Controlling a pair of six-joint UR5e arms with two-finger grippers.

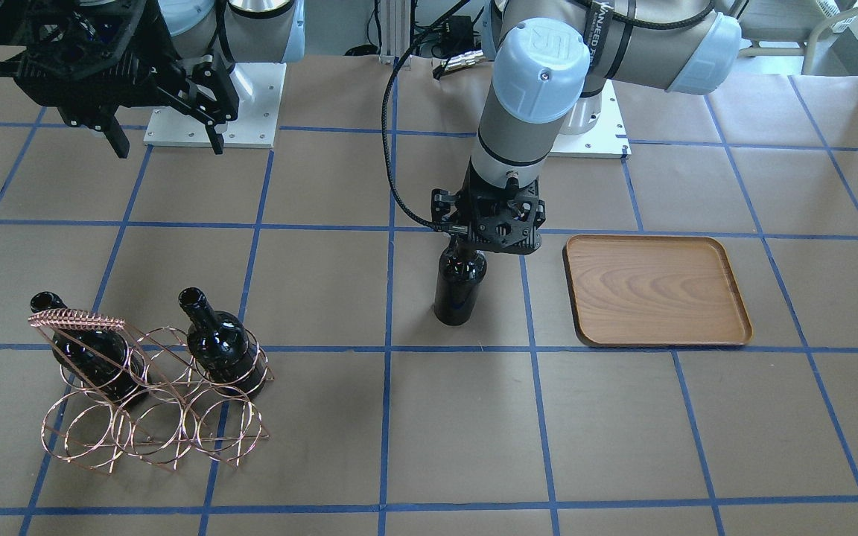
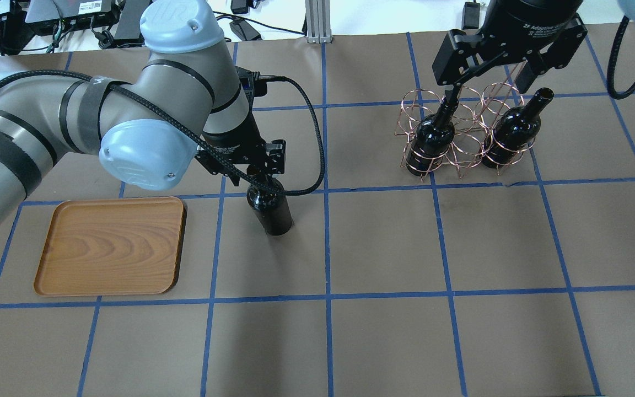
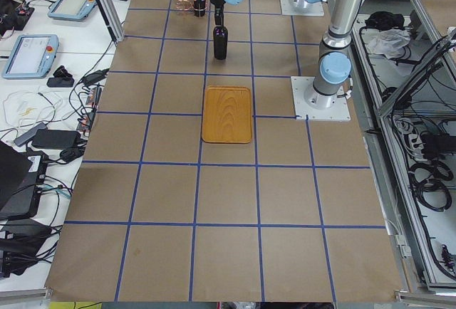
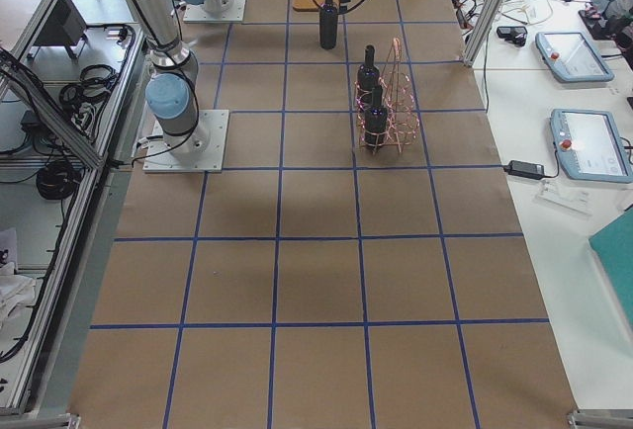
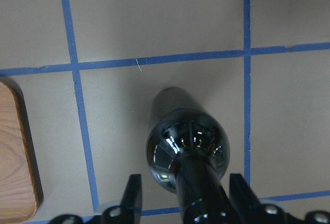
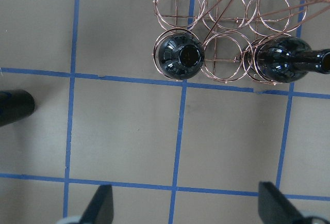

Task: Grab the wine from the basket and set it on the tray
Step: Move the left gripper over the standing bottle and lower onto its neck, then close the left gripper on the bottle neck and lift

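Observation:
One wine bottle (image 1: 459,286) stands upright on the brown table, right of the wooden tray (image 2: 111,245) in the overhead view and apart from it. My left gripper (image 2: 259,176) is around its neck. In the left wrist view the fingers (image 5: 133,193) stand off the neck with gaps, so the gripper is open. The copper wire basket (image 1: 153,417) holds two more black bottles (image 1: 90,350) (image 1: 220,346). My right gripper (image 1: 167,145) hangs open and empty, high above the table by the basket (image 6: 227,12).
The table is brown paper with a blue tape grid. The tray (image 1: 656,290) has nothing on it. Both arm bases sit at the robot's edge of the table. Monitors, cables and pendants lie beyond the table's far side.

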